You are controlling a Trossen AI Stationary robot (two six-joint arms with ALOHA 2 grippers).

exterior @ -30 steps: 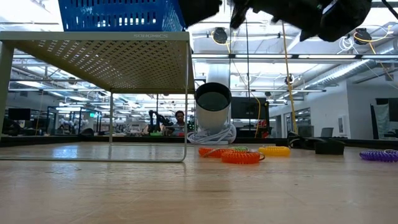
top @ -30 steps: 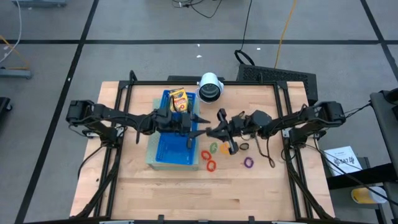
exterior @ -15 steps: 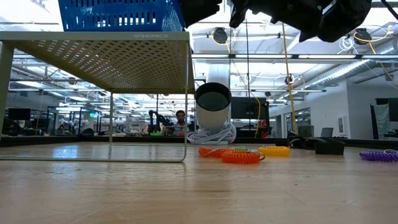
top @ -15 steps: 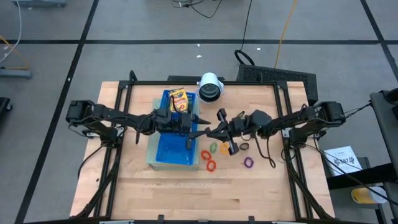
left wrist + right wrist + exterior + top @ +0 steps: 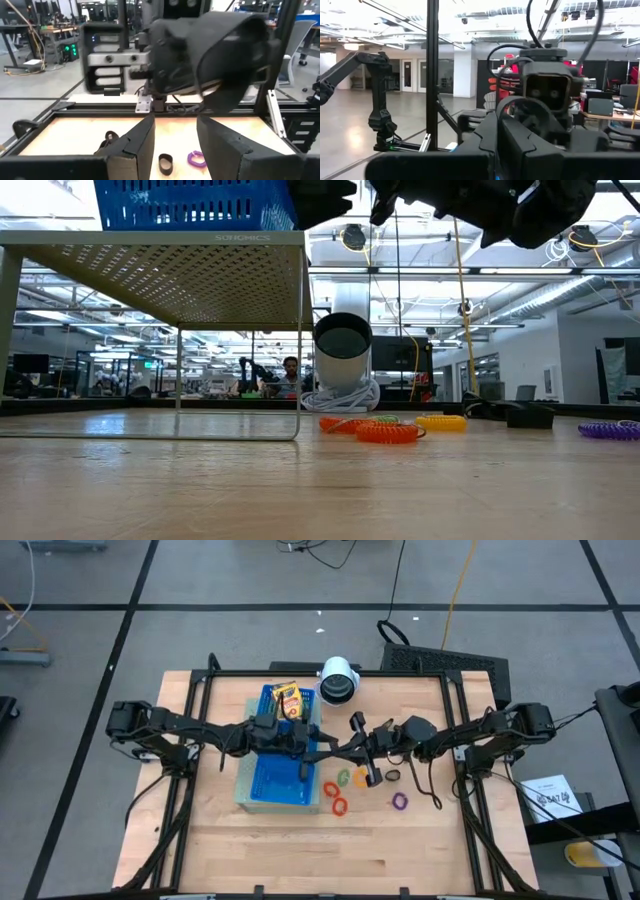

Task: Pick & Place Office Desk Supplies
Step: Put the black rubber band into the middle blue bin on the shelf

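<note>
Meeting over the right edge of the blue tray (image 5: 270, 780), the two arms point their tips at each other, high above the table. The tray sits on a metal shelf (image 5: 180, 255), so things dropped in stay up off the wood. A yellow-and-green crayon box (image 5: 287, 700) already lies in the far part of the tray, next to the white round cylinder (image 5: 338, 680).

The left gripper (image 5: 318, 748) has its fingers (image 5: 137, 142) partly apart, and nothing can be seen between them. The right gripper (image 5: 345, 750) is clenched tight. Whether it holds something small cannot be told.

The coloured rings are still on the table. The red rings (image 5: 335, 798), the green ring (image 5: 344, 778) and the orange ring (image 5: 360, 778) lie just below the right gripper, beside the tray. The purple ring (image 5: 399, 802) lies farther off, toward the right arm's side. A small black ring (image 5: 165, 162) also lies on the wood, near the purple ring.
</note>
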